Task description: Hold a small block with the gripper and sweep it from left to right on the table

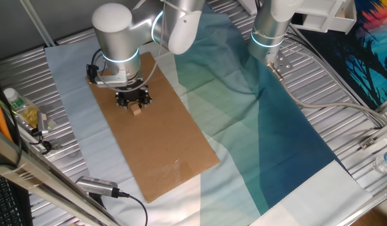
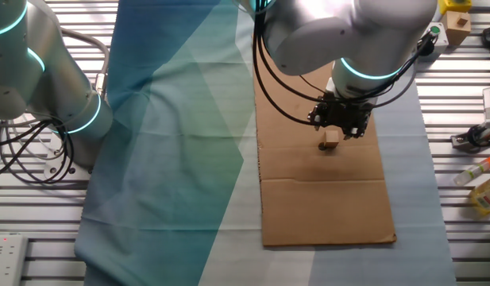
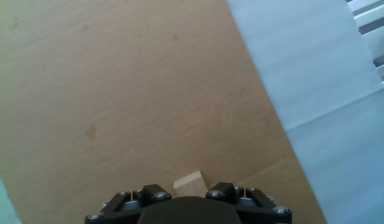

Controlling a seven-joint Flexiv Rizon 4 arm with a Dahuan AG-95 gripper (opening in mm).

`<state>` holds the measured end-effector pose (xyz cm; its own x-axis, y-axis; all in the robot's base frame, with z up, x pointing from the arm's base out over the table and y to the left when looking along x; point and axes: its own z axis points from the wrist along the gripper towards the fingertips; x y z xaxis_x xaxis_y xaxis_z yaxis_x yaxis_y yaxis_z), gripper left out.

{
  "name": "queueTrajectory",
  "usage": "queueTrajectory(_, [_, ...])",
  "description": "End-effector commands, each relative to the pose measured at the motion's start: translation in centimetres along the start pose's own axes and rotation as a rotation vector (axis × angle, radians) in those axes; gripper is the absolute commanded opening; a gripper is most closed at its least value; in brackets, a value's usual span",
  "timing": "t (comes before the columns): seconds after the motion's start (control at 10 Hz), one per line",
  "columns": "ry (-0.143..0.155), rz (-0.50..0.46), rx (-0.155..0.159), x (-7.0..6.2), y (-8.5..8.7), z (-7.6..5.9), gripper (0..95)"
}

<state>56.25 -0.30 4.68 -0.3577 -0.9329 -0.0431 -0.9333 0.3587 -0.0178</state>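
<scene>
The small tan wood block (image 1: 136, 110) lies just below my black gripper (image 1: 135, 107) on the brown cardboard (image 1: 162, 147) on the table. In the other fixed view the block (image 2: 331, 141) lies just below the gripper (image 2: 334, 133), on the cardboard (image 2: 324, 206). In the hand view the block (image 3: 190, 183) shows between the two jaws, at the bottom edge on the cardboard (image 3: 135, 93). The gripper is partly open.
Pale blue and teal cloth (image 1: 268, 138) covers the ribbed metal table (image 1: 344, 107). The idle silver arm (image 1: 271, 25) stands at the back. A bottle (image 1: 21, 110) and tools lie at the left edge; small items (image 2: 483, 183) lie beside the cardboard.
</scene>
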Motion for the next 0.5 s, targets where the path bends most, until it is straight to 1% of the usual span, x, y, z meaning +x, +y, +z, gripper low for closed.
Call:
queueTrajectory(0.1, [0.006, -0.009, -0.009, -0.03, -0.01, -0.03, 57.0])
queueTrajectory(0.3, [-0.007, -0.005, -0.018, -0.03, -0.01, -0.03, 57.0])
queueTrajectory(0.5, [-0.003, -0.003, -0.017, -0.03, -0.01, -0.03, 57.0])
